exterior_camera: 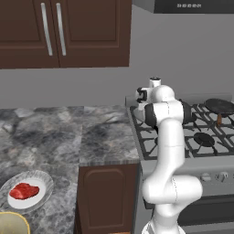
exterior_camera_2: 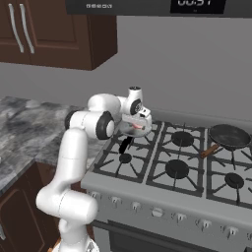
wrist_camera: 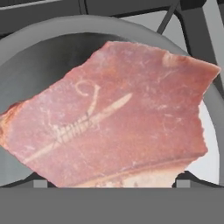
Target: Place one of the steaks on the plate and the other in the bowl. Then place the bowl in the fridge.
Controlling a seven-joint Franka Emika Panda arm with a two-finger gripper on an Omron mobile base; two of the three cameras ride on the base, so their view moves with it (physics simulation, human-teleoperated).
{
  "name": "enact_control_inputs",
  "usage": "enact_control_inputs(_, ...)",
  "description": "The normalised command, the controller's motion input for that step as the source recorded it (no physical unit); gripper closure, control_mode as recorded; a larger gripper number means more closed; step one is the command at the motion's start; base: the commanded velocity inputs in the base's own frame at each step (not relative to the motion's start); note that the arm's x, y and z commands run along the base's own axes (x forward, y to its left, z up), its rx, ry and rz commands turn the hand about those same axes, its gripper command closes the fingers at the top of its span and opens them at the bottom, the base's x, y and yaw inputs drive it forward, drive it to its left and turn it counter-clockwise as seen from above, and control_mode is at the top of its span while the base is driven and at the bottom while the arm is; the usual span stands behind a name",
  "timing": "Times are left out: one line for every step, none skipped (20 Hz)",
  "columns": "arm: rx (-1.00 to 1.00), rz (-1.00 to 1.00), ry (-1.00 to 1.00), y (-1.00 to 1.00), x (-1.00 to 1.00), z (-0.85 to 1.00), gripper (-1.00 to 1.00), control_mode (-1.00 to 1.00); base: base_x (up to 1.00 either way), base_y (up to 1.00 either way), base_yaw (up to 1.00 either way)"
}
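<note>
Grey wall and dark brown cupboards (exterior_camera: 64, 32) back a marbled grey bench (exterior_camera: 50, 137), which meets a gas stove (exterior_camera_2: 187, 167) with black grates. At the stove's far right burner sits a dark pan with a brown handle (exterior_camera_2: 229, 135).

Over the stove's back-left burner area the white arm (exterior_camera_2: 74, 162) folds forward, its hand pointing down at a grey round pan (wrist_camera: 39, 48). The gripper (exterior_camera_2: 135, 129) hangs just above this pan, close over a steak (wrist_camera: 118, 113) that lies flat in it, pinkish-red with a pale bone mark on its face. From the hand view the steak covers most of the pan's floor; the fingertips (wrist_camera: 39, 181) barely show at the lower edge, standing well apart on either side of the meat's near edge. The jaws are spread wide and grasp nothing.

On the bench's near left corner rests the plate (exterior_camera: 43, 180), white with a grey rim, carrying the second steak (exterior_camera: 23, 191), deep red. Just beside the plate, at the picture's bottom edge, is the yellowish-tan bowl (exterior_camera: 13, 224), partly cut off.
</note>
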Motion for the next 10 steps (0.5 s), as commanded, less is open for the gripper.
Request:
enact_control_inputs(0.0,0.0,0.0,0.0,-0.13,0.0,1.0,-1.0,0.0,0.0,0.0)
enact_control_inputs(0.0,0.0,-0.04,0.0,-0.45,0.11,1.0,-1.0,0.0,0.0,0.0)
enact_control_inputs(0.0,0.0,-0.02,0.0,-0.56,0.27,1.0,-1.0,0.0,0.0,0.0)
enact_control_inputs(0.02,-0.01,-0.06,0.0,-0.69,0.46,1.0,-1.0,0.0,0.0,0.0)
enact_control_inputs(0.02,-0.02,-0.06,0.0,-0.78,0.53,1.0,-1.0,0.0,0.0,0.0)
enact_control_inputs(0.04,-0.01,-0.12,0.0,-0.91,0.61,1.0,-1.0,0.0,0.0,0.0)
enact_control_inputs(0.04,0.0,-0.15,0.0,-0.96,0.6,1.0,-1.0,0.0,0.0,0.0)
enact_control_inputs(0.02,0.0,-0.16,0.0,-0.99,0.56,1.0,-1.0,0.0,0.0,0.0)
enact_control_inputs(0.0,0.0,-0.14,0.0,-1.0,0.48,1.0,-1.0,0.0,0.0,0.0)
enact_control_inputs(0.0,0.0,-0.14,0.04,-1.0,0.46,1.0,-1.0,0.0,0.0,0.0)
